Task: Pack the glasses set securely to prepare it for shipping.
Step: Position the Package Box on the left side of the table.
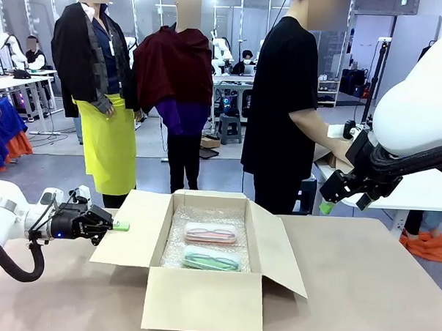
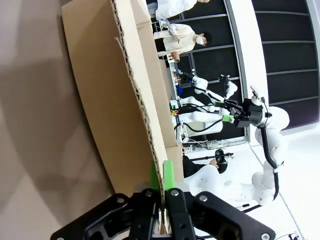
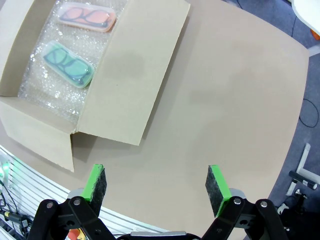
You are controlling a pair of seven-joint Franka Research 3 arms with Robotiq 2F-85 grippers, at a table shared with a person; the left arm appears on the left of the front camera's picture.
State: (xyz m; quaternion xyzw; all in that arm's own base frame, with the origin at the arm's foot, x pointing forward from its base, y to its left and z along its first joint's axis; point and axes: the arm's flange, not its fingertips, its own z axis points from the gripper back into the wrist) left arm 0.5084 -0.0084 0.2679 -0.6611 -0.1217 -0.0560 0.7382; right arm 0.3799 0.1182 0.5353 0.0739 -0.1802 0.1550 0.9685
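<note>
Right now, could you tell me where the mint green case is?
In the front view, the mint green case lies on bubble wrap inside the open box, nearer the robot than the pink case.

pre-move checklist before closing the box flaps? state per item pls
1. Pink translucent glasses case inside the open brown cardboard box: ok.
2. Mint green translucent glasses case inside, beside the pink one: ok.
3. Clear bubble-wrap sheet under both cases: ok; nothing over them: not ok.
4. Left gripper shut at the box's left flap; it pinches the flap edge: ok.
5. Right gripper open, empty, above bare table: ok.
6. All four flaps open: ok.
</note>
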